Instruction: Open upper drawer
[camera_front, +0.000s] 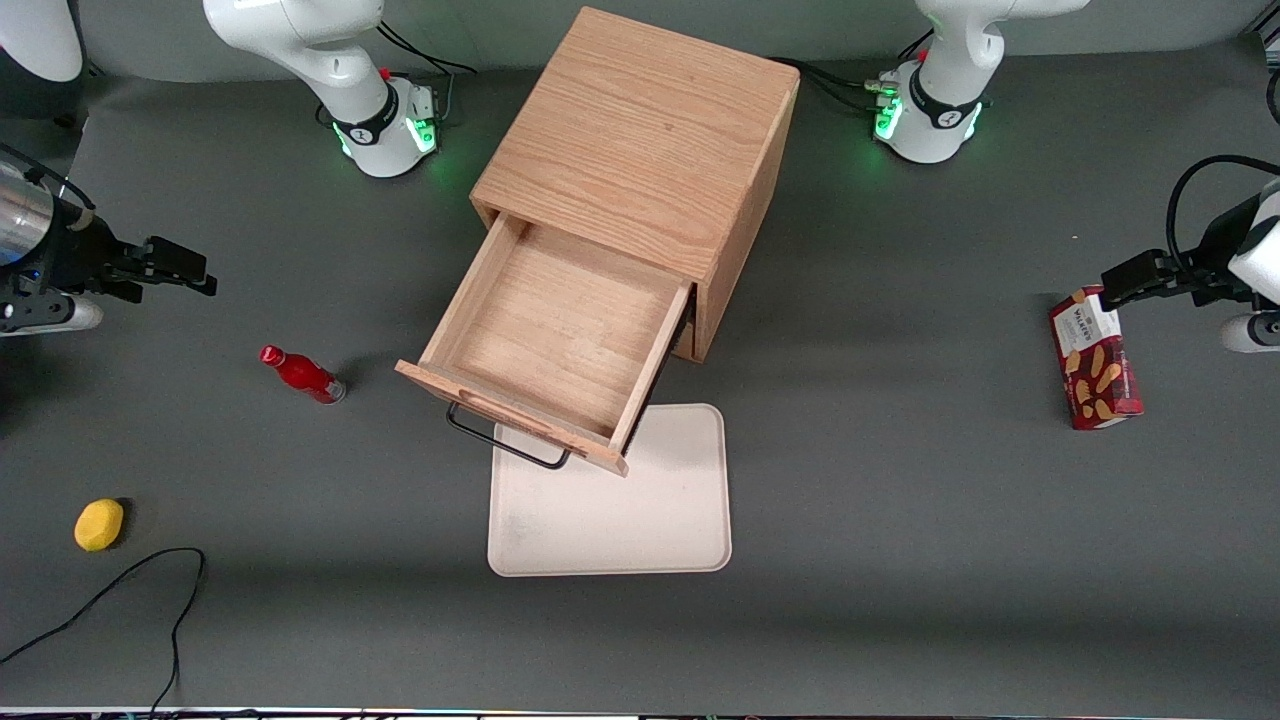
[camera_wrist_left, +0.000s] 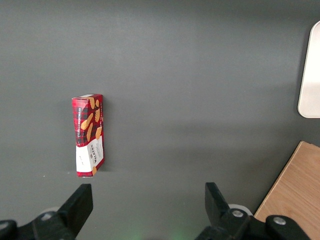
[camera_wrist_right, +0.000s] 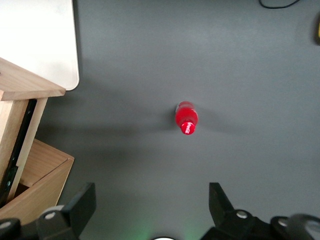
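1. I see the drawer (camera_front: 545, 345) pulled far out of the cabinet (camera_front: 640, 150). It sticks out toward the front camera, and its front end hangs over the far edge of the tray (camera_front: 610, 520). I can see its bare wood floor, and nothing is in it.

2. I think the job is done, or almost done. The drawer looks about as far out as it can go.

3. My gripper (camera_front: 165, 265) is well away from the drawer, toward the working arm's end of the table. It hangs over the bare table, farther from the front camera than the bottle (camera_front: 302, 374). Its fingers (camera_wrist_right: 80, 205) are spread wide and hold nothing.

4. The drawer is wood, so I think it is stiff and a bit heavy. It will not bend or break easily. I can see a dark rail (camera_wrist_right: 17, 150) along its side, so it should slide straight.

5. The best place to grab is the thin black handle (camera_front: 505, 445) on the drawer front. It is a skinny wire, so it may be slippery. I would close the fingers around the middle of it and pull straight, not sideways.

6. If I pulled more, the whole cabinet could slide or tip, because the drawer is out so far.

7. I also see a yellow ball-like thing (camera_front: 99, 524) and a cable (camera_front: 120, 590) near the front camera, and a snack box (camera_front: 1095, 358) toward the parked arm's end.
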